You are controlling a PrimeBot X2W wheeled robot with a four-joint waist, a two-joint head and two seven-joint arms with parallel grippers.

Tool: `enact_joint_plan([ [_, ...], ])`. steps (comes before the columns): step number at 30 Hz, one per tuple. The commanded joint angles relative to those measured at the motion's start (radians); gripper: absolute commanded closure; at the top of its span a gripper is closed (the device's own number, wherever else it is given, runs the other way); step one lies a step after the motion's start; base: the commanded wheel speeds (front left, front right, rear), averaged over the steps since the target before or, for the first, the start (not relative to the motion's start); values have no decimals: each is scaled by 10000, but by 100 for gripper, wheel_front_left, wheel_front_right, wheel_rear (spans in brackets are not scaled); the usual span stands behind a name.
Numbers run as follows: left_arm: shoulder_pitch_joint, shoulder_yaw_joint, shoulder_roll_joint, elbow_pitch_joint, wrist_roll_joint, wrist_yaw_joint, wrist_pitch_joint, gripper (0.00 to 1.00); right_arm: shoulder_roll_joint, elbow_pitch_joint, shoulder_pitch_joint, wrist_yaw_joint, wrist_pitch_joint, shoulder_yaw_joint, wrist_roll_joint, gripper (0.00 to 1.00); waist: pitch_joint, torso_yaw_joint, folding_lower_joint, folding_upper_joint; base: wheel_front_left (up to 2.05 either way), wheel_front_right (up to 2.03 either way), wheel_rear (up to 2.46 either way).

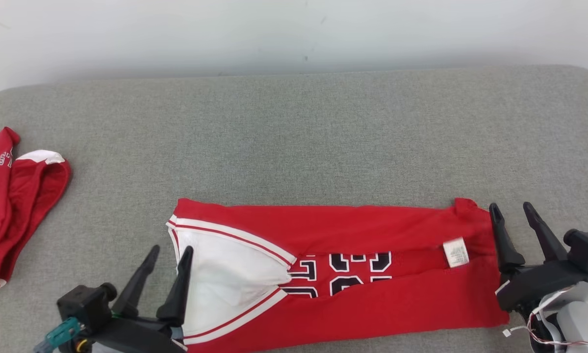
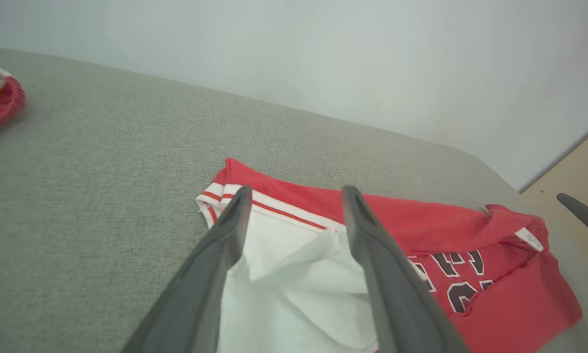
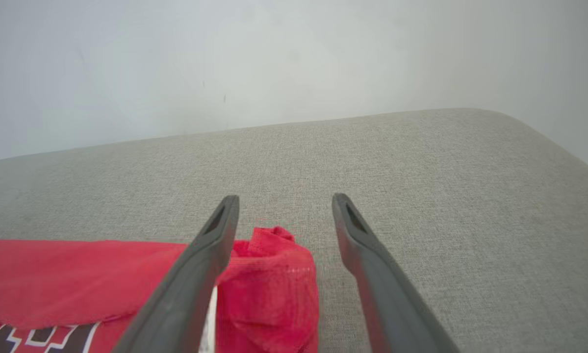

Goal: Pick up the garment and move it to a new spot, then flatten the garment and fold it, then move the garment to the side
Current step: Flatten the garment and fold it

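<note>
Left gripper (image 1: pixel 171 252), at the near left of the scene, stood with its two dark fingers spread apart and nothing clamped between them; in the left wrist view the same gripper (image 2: pixel 297 193) had both fingers over the white-lined left end of the garment (image 1: pixel 352 225) (whether they touched the cloth could not be told). Right gripper (image 1: pixel 509 208), at the near right, was likewise spread wide and held nothing: one finger lay over the garment's right edge, the other over bare covering. In the right wrist view, this gripper (image 3: pixel 285 201) had a bunched red corner of the garment (image 3: pixel 53 274) lying partly between its fingers. The garment, a red jersey folded into a long band, lay flat along the near edge of the grey fabric-covered surface (image 1: pixel 294 137), running left to right between the two grippers. Black, white-edged numerals (image 1: pixel 347 269) showed in the gap at its middle, and a small white label (image 1: pixel 455 252) sat near its right end. A second red garment (image 1: pixel 9 206) lay crumpled at the far left edge, well apart from the first.
</note>
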Motion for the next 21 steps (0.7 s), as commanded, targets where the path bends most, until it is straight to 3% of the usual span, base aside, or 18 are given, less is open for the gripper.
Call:
enact_joint_plan([
  [1, 242, 430, -150, -79, 439, 61, -34, 0, -41, -154, 198, -26, 0, -108, 79, 0, -32, 10, 0, 1, 0, 0, 0],
  [7, 767, 2049, -779, -452, 1776, 8, -34, 0, -43, -415, 503, -26, 0, -283, 134, 0, -105, 50, 0, 1, 0, 0, 0],
  [14, 1512, 4168, -1955, -1043, 3958, -341, -33, 0, 128, 531, 267, -26, 237, -183, 232, 0, -249, 169, 0, 1, 0, 0, 0],
  [21, 1995, 5345, -2849, -1197, 5751, -744, -35, 0, 414, 1680, -119, -25, 644, -103, 507, 0, -292, 297, 0, 1, 0, 0, 0],
])
